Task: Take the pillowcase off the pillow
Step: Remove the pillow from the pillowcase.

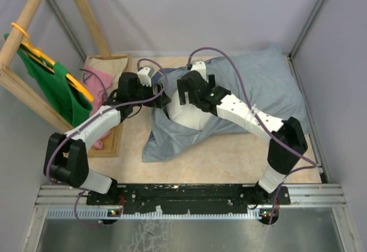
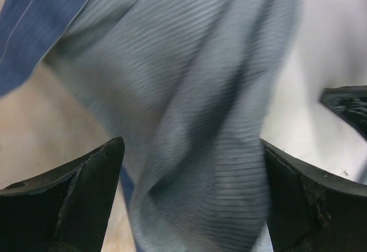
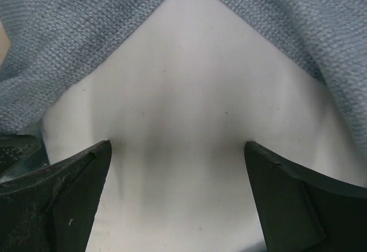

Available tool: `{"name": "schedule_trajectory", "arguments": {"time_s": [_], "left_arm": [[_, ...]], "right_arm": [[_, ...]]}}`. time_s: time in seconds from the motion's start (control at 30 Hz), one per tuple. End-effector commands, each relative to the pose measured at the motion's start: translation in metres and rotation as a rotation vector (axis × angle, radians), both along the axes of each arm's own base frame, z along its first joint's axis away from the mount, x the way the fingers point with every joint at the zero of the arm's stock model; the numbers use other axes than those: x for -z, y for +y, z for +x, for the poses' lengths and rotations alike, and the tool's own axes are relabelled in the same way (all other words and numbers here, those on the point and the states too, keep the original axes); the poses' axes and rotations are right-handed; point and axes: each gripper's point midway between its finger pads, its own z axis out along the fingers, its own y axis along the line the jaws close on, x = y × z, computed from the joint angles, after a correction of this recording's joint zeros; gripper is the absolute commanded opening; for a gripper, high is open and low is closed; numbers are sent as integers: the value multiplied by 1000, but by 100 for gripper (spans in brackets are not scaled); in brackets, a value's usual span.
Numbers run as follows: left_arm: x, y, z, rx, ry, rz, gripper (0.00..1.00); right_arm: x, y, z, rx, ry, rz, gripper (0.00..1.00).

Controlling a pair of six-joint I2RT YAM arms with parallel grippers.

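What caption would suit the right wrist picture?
Open right gripper faces the plump white pillow exposed between folds of its blue-grey woven pillowcase.

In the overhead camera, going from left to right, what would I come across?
Green cloth → pink cloth → left gripper → right gripper → right arm's elbow.

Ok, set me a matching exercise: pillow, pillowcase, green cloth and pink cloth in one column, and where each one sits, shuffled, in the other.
Things:
1. pillow
2. pillowcase
3. green cloth
4. pink cloth

Places:
A. hanging from the wooden rack at the left
B. spread out blue-grey over the table
C. lying in the wooden tray
D. white, showing at the pillowcase's open end

Pairs: 1-D, 2-B, 3-A, 4-C
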Motion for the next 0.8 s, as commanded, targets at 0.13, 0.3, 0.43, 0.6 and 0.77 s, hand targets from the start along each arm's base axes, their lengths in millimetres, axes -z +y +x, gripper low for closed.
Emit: {"name": "schedule_trajectory", "arguments": {"time_s": [0.13, 0.3, 0.43, 0.6, 0.77], "left_arm": [[48, 47, 9, -297, 98, 122, 96], [44, 60, 10, -364, 75, 141, 97], [39, 64, 12, -393, 67, 137, 96], [30, 65, 14, -403, 58, 137, 97], [11, 54, 13, -351, 32, 93, 96]], "right_arm": [[124, -11, -4, 20, 216, -334, 99], [153, -27, -14, 0, 257, -422, 99], [163, -27, -23, -79, 284, -423, 86], [156, -11, -28, -167, 354, -93, 0], [108, 11, -28, -304, 248, 75, 0]]}}
